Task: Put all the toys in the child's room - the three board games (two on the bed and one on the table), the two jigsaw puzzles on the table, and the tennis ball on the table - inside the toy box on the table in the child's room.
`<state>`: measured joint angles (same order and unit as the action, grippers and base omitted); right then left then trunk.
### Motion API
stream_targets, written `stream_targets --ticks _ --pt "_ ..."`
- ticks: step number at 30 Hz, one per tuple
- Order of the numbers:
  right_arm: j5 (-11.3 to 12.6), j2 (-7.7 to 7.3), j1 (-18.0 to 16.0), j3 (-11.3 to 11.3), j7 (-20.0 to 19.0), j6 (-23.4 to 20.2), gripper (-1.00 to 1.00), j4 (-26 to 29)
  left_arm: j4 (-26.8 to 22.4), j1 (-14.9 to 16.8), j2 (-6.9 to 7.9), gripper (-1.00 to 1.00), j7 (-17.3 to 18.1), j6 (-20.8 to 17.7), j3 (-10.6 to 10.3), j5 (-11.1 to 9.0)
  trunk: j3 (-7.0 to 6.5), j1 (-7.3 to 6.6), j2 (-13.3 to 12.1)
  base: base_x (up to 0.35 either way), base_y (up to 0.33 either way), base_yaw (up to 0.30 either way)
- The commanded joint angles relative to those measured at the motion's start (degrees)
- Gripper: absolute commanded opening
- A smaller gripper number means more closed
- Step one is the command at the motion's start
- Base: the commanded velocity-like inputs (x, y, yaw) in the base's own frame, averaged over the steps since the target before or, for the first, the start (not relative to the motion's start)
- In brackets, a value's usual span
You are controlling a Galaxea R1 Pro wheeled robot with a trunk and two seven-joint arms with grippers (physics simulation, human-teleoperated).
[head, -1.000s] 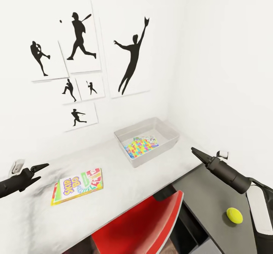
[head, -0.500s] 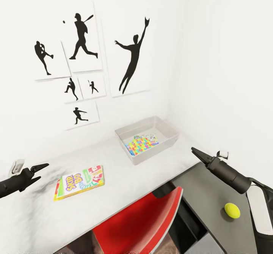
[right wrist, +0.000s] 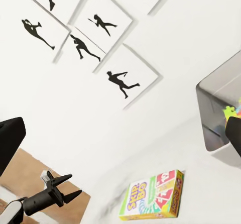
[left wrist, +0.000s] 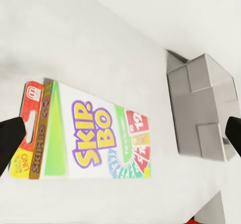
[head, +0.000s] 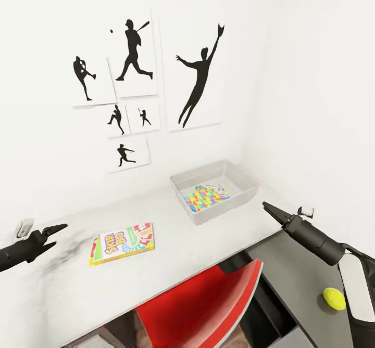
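a red chair (head: 208,311) is sitting closest, tucked under the table (head: 172,254). the tennis ball (head: 334,298) is lying on the low dark part. the left gripper (head: 54,236) is spread wide and holding nothing. the right gripper (head: 271,210) is spread wide, also holding nothing. the board game (head: 123,243) is lying flat on the white top. farther back, the toy box (head: 216,191) is holding a jigsaw puzzle (head: 204,198), under the wall pictures (head: 140,82).

Both arms reach forward, spread wide apart and held low; the left gripper (head: 56,234) points inward with its two dark fingers parted and empty; the right gripper (head: 268,208) angles up and inward, its fingers parted wide, empty.
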<state>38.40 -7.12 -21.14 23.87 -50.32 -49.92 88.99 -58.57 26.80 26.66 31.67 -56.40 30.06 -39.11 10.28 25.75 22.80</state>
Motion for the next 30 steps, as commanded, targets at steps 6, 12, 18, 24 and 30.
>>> stream_targets --ticks 6,12,18,24,30 --pt "0.01 -0.02 -0.04 0.07 -0.13 -0.27 1.0 -0.02 0.04 0.09 -0.04 1.0 0.32 -0.29 0.09 0.26 0.12 0.03 0.12 -0.001 0.0 0.137" --pt "0.01 0.0 -0.04 -0.01 -0.11 -0.27 1.0 -0.01 0.04 0.09 -0.1 1.0 0.32 -0.29 0.08 0.26 0.12 0.03 0.12 0.0 0.0 0.035" --pt "-0.01 0.0 -0.04 -0.09 -0.01 -0.27 1.0 -0.03 0.04 0.09 -0.12 1.0 0.32 -0.29 0.01 0.26 0.12 0.03 0.12 0.0 0.0 0.007" --pt "-0.01 0.0 -0.04 -0.13 0.1 -0.27 1.0 -0.02 0.04 0.09 -0.12 1.0 0.32 -0.27 0.0 0.26 0.12 0.03 0.12 0.0 0.0 0.001" --pt "-0.02 0.01 -0.04 -0.13 0.13 0.74 1.0 -0.01 0.03 0.09 -0.12 1.0 0.32 -0.26 0.0 0.26 0.12 0.03 0.12 0.0 0.0 0.0"
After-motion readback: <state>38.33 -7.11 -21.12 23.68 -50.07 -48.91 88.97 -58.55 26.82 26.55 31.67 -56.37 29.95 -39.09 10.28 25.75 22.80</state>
